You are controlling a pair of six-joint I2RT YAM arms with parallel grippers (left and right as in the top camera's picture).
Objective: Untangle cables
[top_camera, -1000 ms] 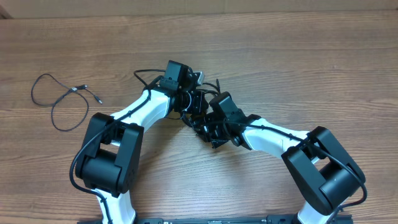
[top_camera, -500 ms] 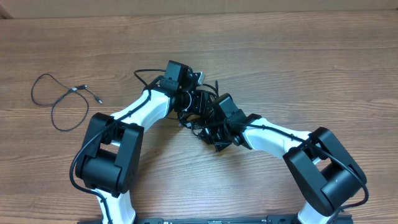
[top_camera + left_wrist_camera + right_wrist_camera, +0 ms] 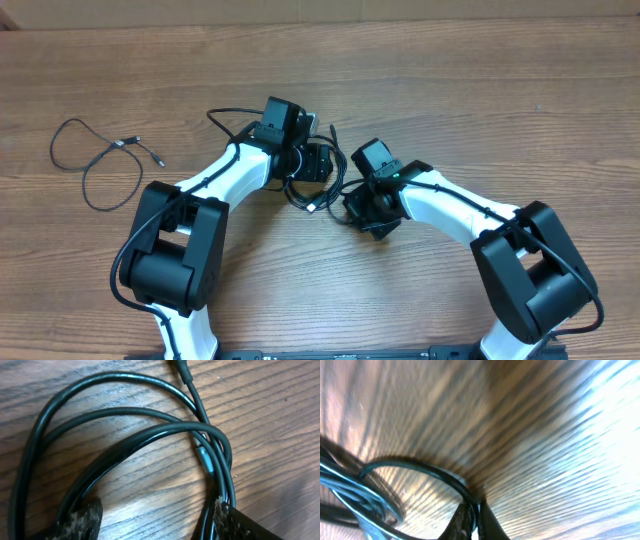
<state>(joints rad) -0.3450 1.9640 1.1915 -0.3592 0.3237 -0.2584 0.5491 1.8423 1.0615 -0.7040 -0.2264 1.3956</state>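
Wood-grain brown table [image 3: 480, 80], two white-and-black arms reaching in toward the middle. The tangled black cables [image 3: 305, 200], thin glossy flexible cords in overlapping loops, lie on the table at centre between the two grippers. One loop sticks out to the left, behind the left arm's wrist, and a short end pokes up just beyond the tangle.

The left gripper [image 3: 321, 170] is right over the far side of the tangle. In the left wrist view the left gripper [image 3: 157, 522] has its jaws spread wide. The two scuffed, greyish fingertips [image 3: 82, 517] sit far apart at the lower corners, with several cable strands running between and under them. Nothing is pinched; whether the tips touch the cords, cannot tell. A small silver plug tip [image 3: 205, 457] lies among the crossing strands, and a black moulded plug end [image 3: 184, 370] runs off the top edge.

The right gripper [image 3: 358, 205] is on the near-right side of the tangle. The right wrist view is blurred, but the right gripper [image 3: 472, 520] has its jaws pressed together, and a black strand arcs straight into the tips, so it grips one strand. More strands bunch at the left edge of that view.

A separate thin black cable with small plugs [image 3: 130, 141] lies loosely curled at far left, well apart from the tangle and both arms.
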